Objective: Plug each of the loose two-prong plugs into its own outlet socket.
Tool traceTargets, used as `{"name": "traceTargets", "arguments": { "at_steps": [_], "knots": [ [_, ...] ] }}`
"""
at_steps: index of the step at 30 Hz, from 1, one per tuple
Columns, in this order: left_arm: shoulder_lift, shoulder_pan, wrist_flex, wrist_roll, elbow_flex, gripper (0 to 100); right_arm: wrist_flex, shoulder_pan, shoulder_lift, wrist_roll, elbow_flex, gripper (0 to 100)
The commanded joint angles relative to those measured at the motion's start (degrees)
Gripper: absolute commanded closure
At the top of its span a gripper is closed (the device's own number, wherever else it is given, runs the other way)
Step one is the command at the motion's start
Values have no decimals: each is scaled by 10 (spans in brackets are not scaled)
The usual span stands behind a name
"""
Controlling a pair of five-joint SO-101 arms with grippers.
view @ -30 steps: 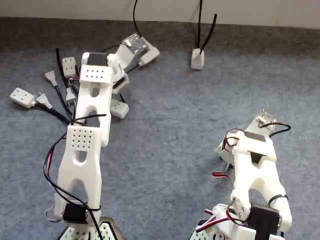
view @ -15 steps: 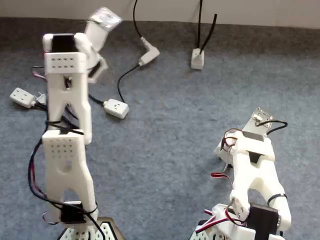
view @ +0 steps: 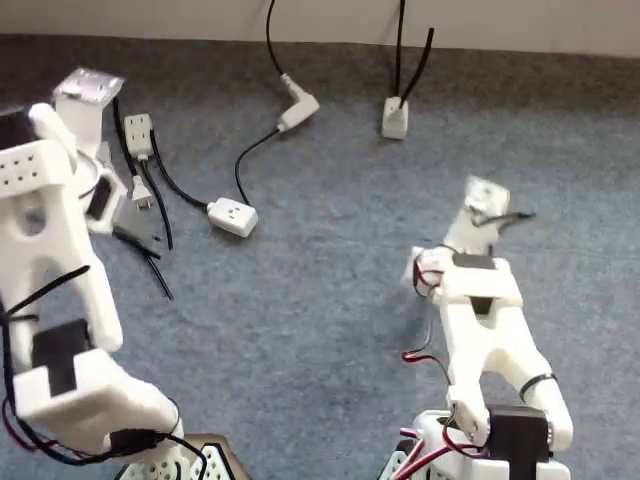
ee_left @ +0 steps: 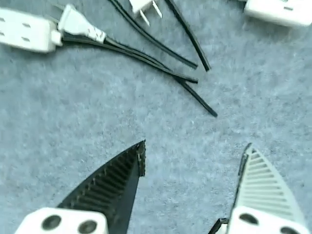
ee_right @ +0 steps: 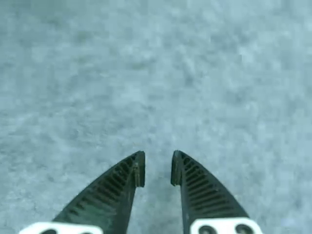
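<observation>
The left pincer (ee_left: 194, 158) is spread wide, with one black finger (ee_left: 122, 180) and one pale finger (ee_left: 261, 180) and only grey carpet (ee_left: 97, 112) between them. It holds nothing. Just past its tips lie black cords (ee_left: 161, 63), a long socket (ee_left: 24, 34) with a plug (ee_left: 80, 27) right up against its end, and a second plug with two bare prongs (ee_left: 142, 6). Use the white socket (view: 232, 217) in the middle of the carpet as the marker. A loose two-prong plug (view: 142, 190) lies to the left of the white socket, between it and the left arm (view: 50, 250). A small socket (view: 138, 130) sits behind that plug, nearer the wall. A bent plug (view: 298, 108) lies behind the white socket, and a white block (view: 396, 118) with cords going up sits farther right of it. The right arm (view: 480, 320) stands well to the right of the white socket. The right pincer (ee_right: 157, 168) is nearly pressed together — just a thin gap shows between its two black tips, and it holds nothing over bare carpet.
</observation>
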Motion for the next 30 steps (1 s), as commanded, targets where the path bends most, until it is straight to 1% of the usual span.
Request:
{"name": "traceTargets", "arguments": {
  "at_steps": [1, 3, 6, 8, 10, 13, 15, 17, 19, 22, 25, 26, 30],
  "knots": [
    [-73, -34, -81, 51, 149, 691, -18, -54, -1, 237, -116, 893],
    [-99, -42, -136, 83, 234, 691, -18, -70, -1, 304, -153, 893],
    [-134, -36, -209, 146, 355, 691, -20, -86, 0, 356, -196, 892],
    [-156, -22, -256, 200, 422, 691, -21, -102, 12, 399, -220, 890],
    [-175, -15, -297, 258, 478, 691, -21, -125, 48, 450, -236, 856],
    [-201, -15, -335, 330, 527, 691, -21, -161, 117, 519, -244, 784],
    [-218, -22, -340, 348, 534, 691, -17, -193, 147, 567, -242, 757],
    [-230, -36, -346, 360, 549, 691, -17, -228, 151, 607, -235, 753],
    [-239, -44, -384, 369, 582, 691, -18, -264, 149, 623, -214, 753],
    [-244, -58, -434, 371, 610, 691, -31, -318, 155, 624, -209, 753],
    [-253, -84, -433, 378, 610, 691, -101, -359, 157, 624, -201, 753],
    [-255, -98, -434, 392, 610, 691, -121, -365, 162, 623, -197, 753],
    [-255, -186, -436, 425, 603, 691, -194, -375, 230, 623, -218, 753]
  ]
}}
